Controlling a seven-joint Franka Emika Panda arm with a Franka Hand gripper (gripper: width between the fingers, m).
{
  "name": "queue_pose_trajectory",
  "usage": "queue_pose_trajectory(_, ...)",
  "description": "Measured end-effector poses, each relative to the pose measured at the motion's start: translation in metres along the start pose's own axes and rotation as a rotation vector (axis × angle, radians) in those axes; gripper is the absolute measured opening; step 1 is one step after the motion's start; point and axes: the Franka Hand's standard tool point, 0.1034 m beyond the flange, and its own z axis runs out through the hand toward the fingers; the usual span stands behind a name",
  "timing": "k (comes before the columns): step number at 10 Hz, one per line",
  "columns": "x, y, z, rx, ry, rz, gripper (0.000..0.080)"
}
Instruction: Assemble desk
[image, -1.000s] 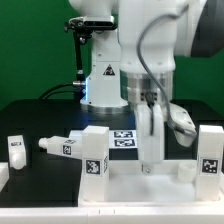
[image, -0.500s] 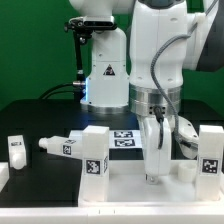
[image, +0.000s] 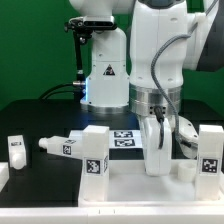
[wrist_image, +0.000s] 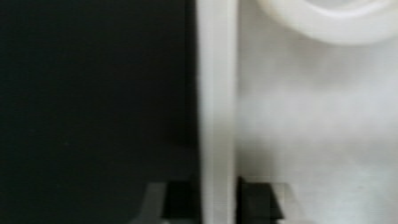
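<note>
The desk's white tabletop panel (image: 125, 187) lies flat at the front of the exterior view. My gripper (image: 155, 172) comes straight down onto its far edge, between two chunky tagged legs (image: 95, 152) (image: 210, 150) that stand upright at the panel's ends. In the wrist view the panel's thin white rim (wrist_image: 215, 110) runs between my dark fingers (wrist_image: 178, 203), which press on it from both sides; the gripper (wrist_image: 217, 207) is shut on the rim. A round recess (wrist_image: 329, 12) shows in the panel beside it. Whether the upright legs are fastened is not visible.
A loose tagged leg (image: 62, 146) lies on its side on the black table at the exterior view's left, and another white piece (image: 15, 150) stands further left. The marker board (image: 124, 138) lies behind the panel. The white robot base (image: 105, 70) rises at the back.
The arm has shifted slightly toward the exterior view's right and settled. The fingers have closed onto the panel's rim.
</note>
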Motion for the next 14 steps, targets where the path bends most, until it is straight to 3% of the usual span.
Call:
queue_pose_trajectory(2,0.001,0.0,-0.004,0.004,0.002,-0.111,0.0067)
queue_pose_trajectory(4,0.021,0.013,-0.001,0.044,0.031,-0.329,0.0067)
queue_pose_trajectory(5,0.029,0.019,0.002,0.051,0.048,-0.436,0.0067)
queue_pose_trajectory(9,0.042,0.026,0.004,0.029,0.053,-0.617,0.0075)
queue_pose_trajectory(10,0.048,0.029,0.001,-0.001,0.023,-0.742,0.0082)
queue_pose_trajectory(11,0.056,0.032,-0.001,-0.015,0.006,-0.865,0.0082)
queue_pose_trajectory(12,0.067,0.034,0.0,-0.022,-0.001,-0.994,0.0084)
queue_pose_trajectory(14,0.073,0.031,-0.001,-0.029,0.021,-1.189,0.0084)
